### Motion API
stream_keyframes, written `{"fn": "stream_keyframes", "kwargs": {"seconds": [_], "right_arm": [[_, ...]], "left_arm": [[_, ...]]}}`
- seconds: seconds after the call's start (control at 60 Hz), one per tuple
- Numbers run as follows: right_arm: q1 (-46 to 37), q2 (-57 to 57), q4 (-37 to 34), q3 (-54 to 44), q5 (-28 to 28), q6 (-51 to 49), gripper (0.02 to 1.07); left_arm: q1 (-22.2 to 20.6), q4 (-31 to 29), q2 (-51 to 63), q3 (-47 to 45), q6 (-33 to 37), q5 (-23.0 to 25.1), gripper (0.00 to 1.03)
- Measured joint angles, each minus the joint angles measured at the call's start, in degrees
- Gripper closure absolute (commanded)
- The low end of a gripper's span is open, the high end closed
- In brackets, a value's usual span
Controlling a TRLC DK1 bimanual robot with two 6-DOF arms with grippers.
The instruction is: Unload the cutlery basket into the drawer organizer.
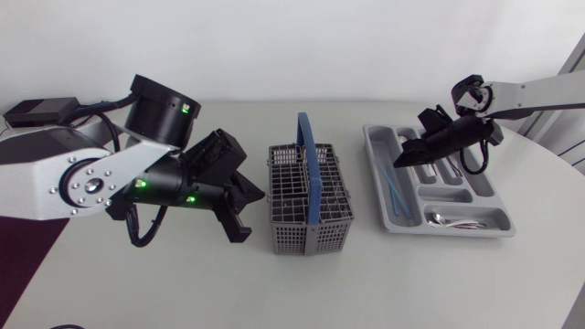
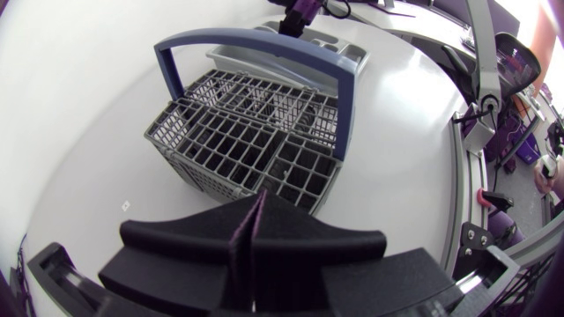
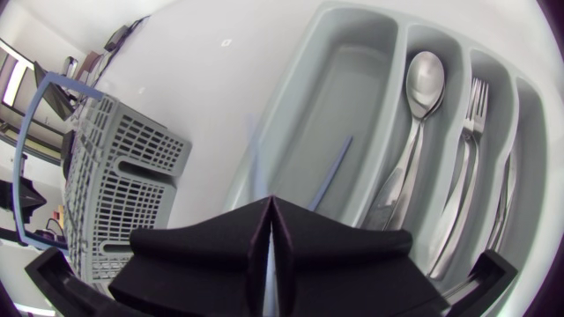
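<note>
1. Cutlery basket [image 1: 291, 187]: grey plastic lattice with a blue hoop handle [image 1: 309, 169], standing upright at the middle of the bench [image 1: 183, 283]. No cutlery shows above its rim or through its cells, so it is probably emptied or nearly so.
2. Drawer organizer [image 1: 374, 174]: a grey tray lying beside the basket and apart from it, toward my right arm. Its narrow compartments hold a spoon [image 3: 425, 75] and a fork [image 3: 476, 97], and the wide one holds a thin blue stick [image 3: 330, 172].
3. Handling, as I judge it: the pieces are stiff, light, slim and smooth, so they slip readily. It is best to pinch across the flat of a handle near its middle. The basket is light too and may slide or tip if a piece snags, so its hoop is the place to steady it.
4. Right gripper [image 1: 400, 163]: hanging over the organizer's wide compartment with its fingers pressed together. A faint blue streak runs ahead of the tips, and I cannot tell whether it is pinched.
5. Left gripper [image 2: 257, 201]: just short of the basket and pointing at it, with its fingers closed on each other and nothing held.
</note>
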Motion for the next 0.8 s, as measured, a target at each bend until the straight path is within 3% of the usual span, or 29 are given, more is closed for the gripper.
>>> {"fn": "stream_keyframes", "kwargs": {"seconds": [0.3,0.367,0.467,0.533,0.8], "right_arm": [[0.0,4.8,3.3,3.3,2.2,1.5,1.01],[0.0,4.1,4.3,2.5,2.6,1.5,0.97],[0.0,1.2,6.8,-0.7,3.2,1.5,0.82],[0.0,-1.7,8.5,-3.3,3.1,1.5,0.8],[7.5,-16.3,18.6,-12.9,0.8,1.5,0.86]], "left_arm": [[0.0,-1.4,-2.9,-1.7,0.7,-0.2,0.89],[0.0,-1.3,-2.9,-1.9,0.7,-0.2,0.89],[0.0,-1.3,-2.9,-1.9,0.8,-0.2,0.89],[-0.1,-1.4,-2.9,-1.9,0.8,-0.2,0.89],[-7.0,-4.4,-7.6,-3.9,1.5,-0.2,0.89]]}}
